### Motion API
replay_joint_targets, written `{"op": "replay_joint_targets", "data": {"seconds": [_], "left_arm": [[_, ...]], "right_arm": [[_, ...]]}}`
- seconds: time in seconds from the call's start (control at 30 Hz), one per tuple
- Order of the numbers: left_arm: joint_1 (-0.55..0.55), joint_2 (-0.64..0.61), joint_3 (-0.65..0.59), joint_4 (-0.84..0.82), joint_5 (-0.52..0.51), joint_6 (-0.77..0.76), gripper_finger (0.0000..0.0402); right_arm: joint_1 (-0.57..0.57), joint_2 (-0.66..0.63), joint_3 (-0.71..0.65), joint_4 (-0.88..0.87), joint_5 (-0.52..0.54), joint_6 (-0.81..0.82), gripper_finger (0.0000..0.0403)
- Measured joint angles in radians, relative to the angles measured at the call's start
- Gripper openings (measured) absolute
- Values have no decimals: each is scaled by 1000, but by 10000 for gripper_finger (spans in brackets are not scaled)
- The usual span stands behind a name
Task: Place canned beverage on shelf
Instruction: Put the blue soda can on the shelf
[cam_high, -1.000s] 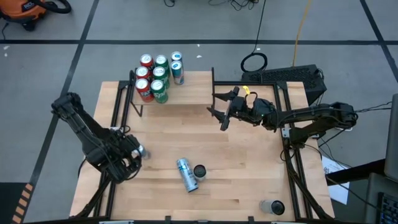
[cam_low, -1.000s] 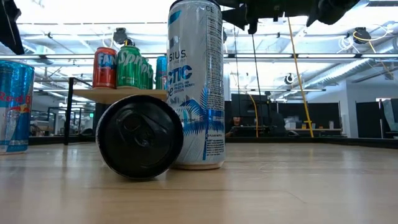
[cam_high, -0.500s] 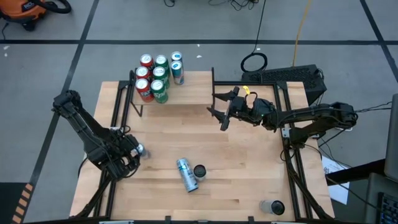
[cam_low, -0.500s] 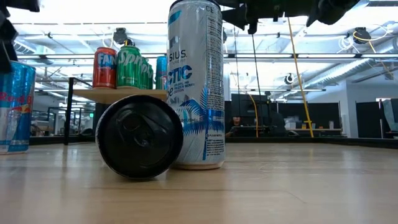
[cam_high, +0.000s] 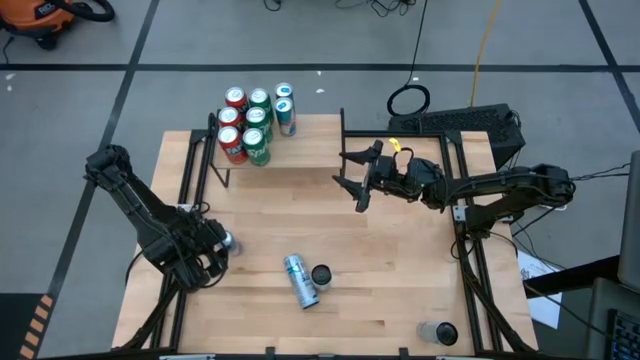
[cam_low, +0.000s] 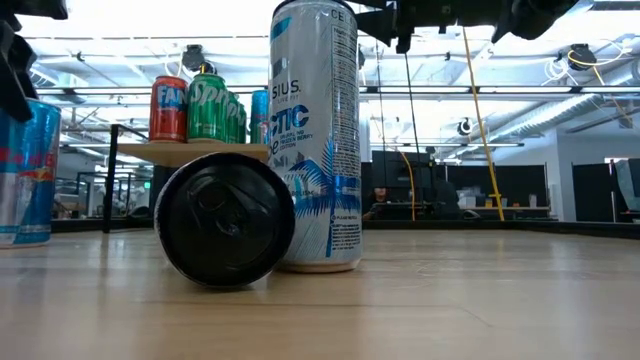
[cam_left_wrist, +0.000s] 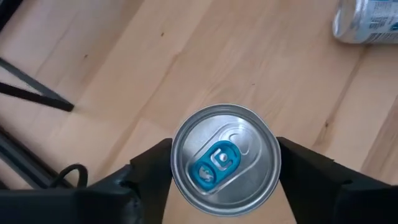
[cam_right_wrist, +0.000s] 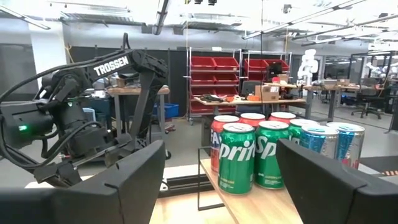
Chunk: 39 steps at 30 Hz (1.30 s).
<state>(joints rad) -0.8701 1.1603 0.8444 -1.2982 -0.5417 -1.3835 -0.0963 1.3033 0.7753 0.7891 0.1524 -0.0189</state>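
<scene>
One can (cam_left_wrist: 225, 160) between left gripper (cam_left_wrist: 225, 163) fingers

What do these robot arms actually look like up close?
Both are dark, nearly black, jointed arms of slim links and bulkier joints. Each ends in a gripper with two flat, wedge-shaped black fingers. The left arm carries white TROSSEN lettering, black cables looping along it, and a small green light. The right gripper has a yellow patch just behind it.
</scene>
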Motion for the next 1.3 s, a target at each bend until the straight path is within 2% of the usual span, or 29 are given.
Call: {"op": "replay_joint_targets", "data": {"seconds": [0.13, 0.27, 0.47, 0.67, 0.8, 0.9, 1.03, 1.17, 1.3], "left_arm": [[0, 0, 0, 8, -4, 11, 219], [0, 0, 0, 10, -5, 12, 209], [41, 1, 62, 8, -10, 98, 212], [154, 0, 233, 11, -79, 326, 212], [246, 0, 341, 53, -101, 533, 212], [317, 1, 387, 136, -75, 728, 212], [392, 13, 424, 235, 14, 971, 212], [442, 32, 439, 278, 57, 1106, 212], [475, 55, 440, 298, 77, 1175, 213]], "right_arm": [[0, 0, 0, 0, 0, 0, 293], [0, 0, 0, -1, -8, 0, 293], [-2, 13, 0, -5, -213, -18, 293], [-2, 66, 11, 10, -307, 7, 293], [12, 145, 85, 6, -370, 24, 293], [28, 227, 171, -54, -371, 14, 293], [39, 316, 298, -202, -392, 0, 293], [41, 388, 395, -272, -484, 6, 293], [53, 454, 455, -294, -497, -2, 293]]}}
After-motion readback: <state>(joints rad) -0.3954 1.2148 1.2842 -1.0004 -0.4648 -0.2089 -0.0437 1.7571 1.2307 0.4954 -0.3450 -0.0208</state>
